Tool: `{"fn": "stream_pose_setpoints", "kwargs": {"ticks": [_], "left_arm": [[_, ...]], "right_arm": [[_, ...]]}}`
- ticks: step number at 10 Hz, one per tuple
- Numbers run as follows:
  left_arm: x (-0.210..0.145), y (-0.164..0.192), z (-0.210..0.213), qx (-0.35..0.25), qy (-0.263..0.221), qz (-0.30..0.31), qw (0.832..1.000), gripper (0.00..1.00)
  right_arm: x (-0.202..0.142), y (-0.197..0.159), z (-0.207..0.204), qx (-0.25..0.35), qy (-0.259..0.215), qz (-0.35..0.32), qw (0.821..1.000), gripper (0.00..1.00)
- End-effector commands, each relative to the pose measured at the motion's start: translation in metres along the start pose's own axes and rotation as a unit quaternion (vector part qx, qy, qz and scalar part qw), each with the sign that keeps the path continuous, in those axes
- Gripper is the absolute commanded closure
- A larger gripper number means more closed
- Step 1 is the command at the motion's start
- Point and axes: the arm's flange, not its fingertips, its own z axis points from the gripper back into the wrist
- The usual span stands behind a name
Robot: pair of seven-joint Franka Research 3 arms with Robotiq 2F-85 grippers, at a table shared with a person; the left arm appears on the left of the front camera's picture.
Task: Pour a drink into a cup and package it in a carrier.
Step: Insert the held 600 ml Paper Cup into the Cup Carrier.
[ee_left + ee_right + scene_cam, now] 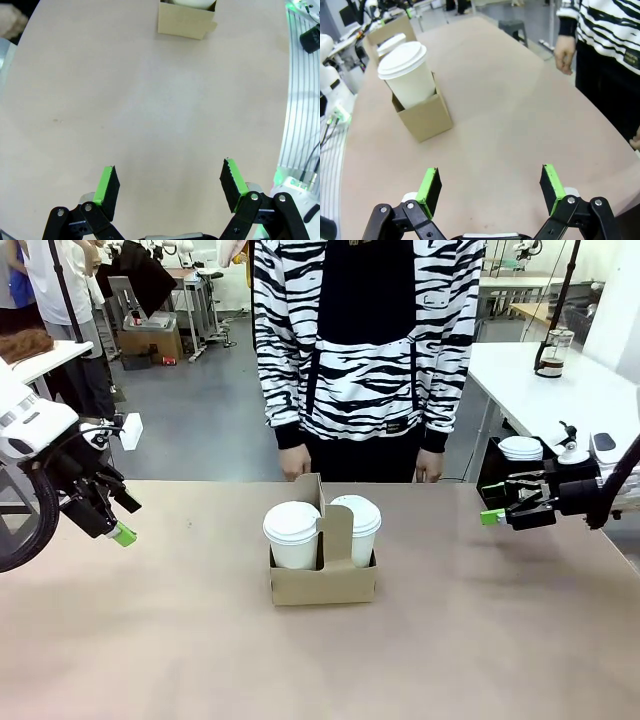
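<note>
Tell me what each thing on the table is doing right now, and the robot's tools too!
Carrier: upright on the table, both slots filled.
Left cup: standing in the carrier, lid on.
Right cup: standing in the carrier, lid on.
Left tool: open, holding nothing, off to the side.
Right tool: open, holding nothing, off to the side.
Person's hands: hanging at the table's far edge, holding nothing.

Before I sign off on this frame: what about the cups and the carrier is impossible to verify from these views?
- Cup contents: lids cover both cups in the front view.
- Cup bases: hidden inside the carrier.
- Left wrist view: the top edge cuts off the carrier.
- Right wrist view: the near cup largely hides the far cup.
</note>
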Motion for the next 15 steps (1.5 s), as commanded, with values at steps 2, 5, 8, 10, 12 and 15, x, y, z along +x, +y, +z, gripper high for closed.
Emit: {"fn": "stream_pose_setpoints", "kwargs": {"ticks": [2,5,8,10,12,15], "left_arm": [[0.0003,0.0000,0.0002,-0.002,-0.009,-0.003,1.000,0.00],[0.0003,0.0000,0.0002,-0.002,-0.009,-0.003,1.000,0.00],[0.0003,0.0000,0.0002,-0.002,-0.009,-0.003,1.000,0.00],[0.0003,0.0000,0.0002,-0.002,-0.009,-0.003,1.000,0.00],[0.0003,0.0000,0.0002,-0.002,-0.009,-0.003,1.000,0.00],[0.0003,0.0000,0.0002,-0.002,-0.009,-0.003,1.000,0.00]], "right_arm": [[0.0007,-0.0026,0.0008,0.003,-0.005,0.000,1.000,0.00],[0.0007,-0.0026,0.0008,0.003,-0.005,0.000,1.000,0.00],[0.0007,-0.0026,0.0008,0.003,-0.005,0.000,1.000,0.00],[0.0007,-0.0026,0.0008,0.003,-0.005,0.000,1.000,0.00],[0.0007,-0.0026,0.0008,0.003,-0.005,0.000,1.000,0.00],[0.0007,-0.0026,0.0008,0.003,-0.005,0.000,1.000,0.00]]}}
